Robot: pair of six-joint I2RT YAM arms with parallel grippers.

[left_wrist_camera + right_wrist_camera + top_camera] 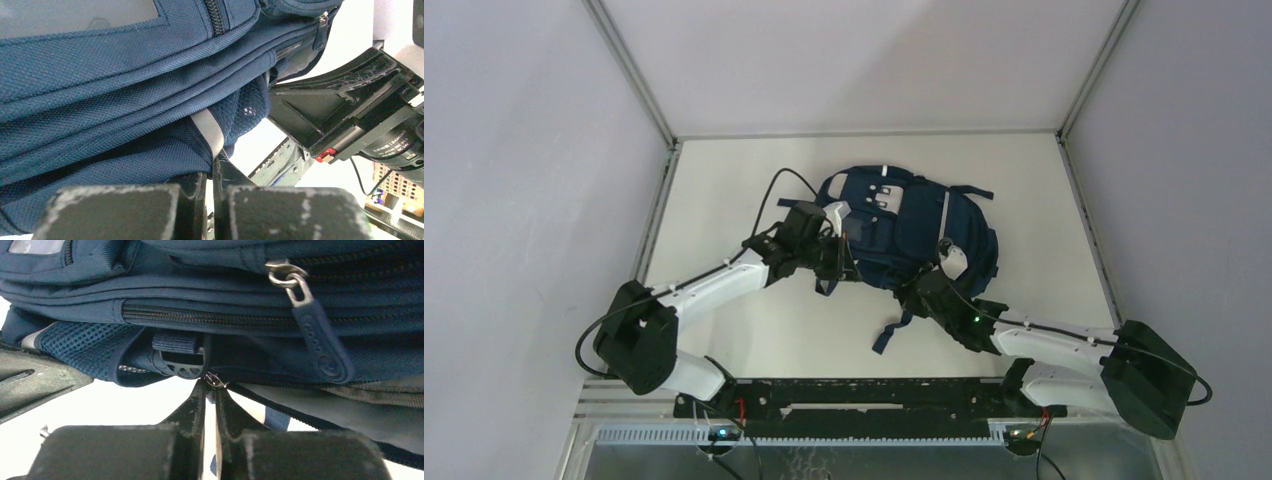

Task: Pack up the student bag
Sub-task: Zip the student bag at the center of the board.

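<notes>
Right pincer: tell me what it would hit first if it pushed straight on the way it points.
The right pincer, tips apparently shut on a small metal pull, would press straight into the student bag's navy fabric just behind it; depth is hard to judge.

A backpack point(914, 225) of navy woven cloth, matt, with a coarse, grainy weave; its side panel point(80, 347) is open mesh. A shiny metal ring point(284, 276) carries a smooth, matt zipper tab point(320, 340), possibly rubber. The left gripper point(212, 182) is matt black, seemingly plastic, scuffed whitish along its edges. The table point(754, 330) is smooth, matt white.
</notes>
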